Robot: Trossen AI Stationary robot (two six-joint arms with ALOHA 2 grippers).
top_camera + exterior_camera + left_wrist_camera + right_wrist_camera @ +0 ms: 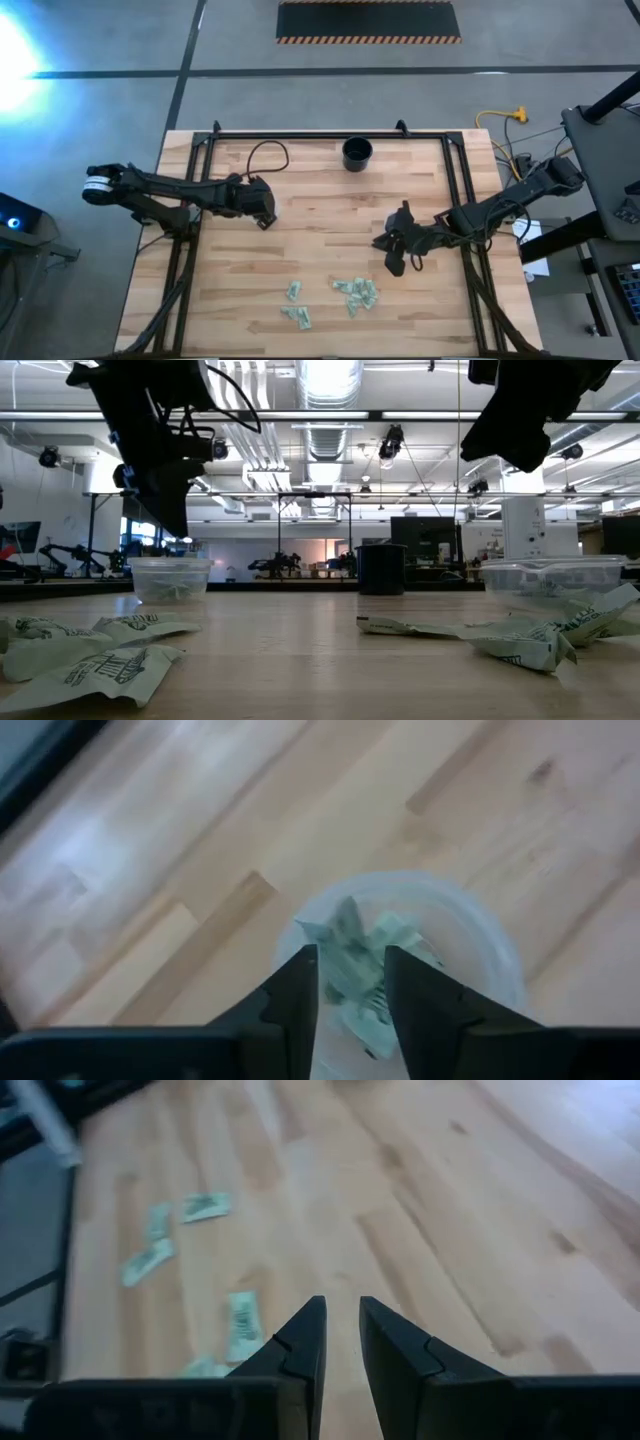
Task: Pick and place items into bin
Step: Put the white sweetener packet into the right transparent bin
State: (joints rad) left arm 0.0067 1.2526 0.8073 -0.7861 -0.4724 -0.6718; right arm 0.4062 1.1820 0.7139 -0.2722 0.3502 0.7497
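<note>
Several small pale green and white packets (362,970) already lie in the clear plastic tub (480,935) under the left gripper (352,995), jaws narrowly parted and empty; about ten remain on the wooden table (320,200) near the right gripper (340,1342), slightly open, holding nothing.

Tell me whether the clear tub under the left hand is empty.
Not empty. The left wrist view shows the clear tub holding pale green packets, seen between the left hand's parted fingers.
</note>
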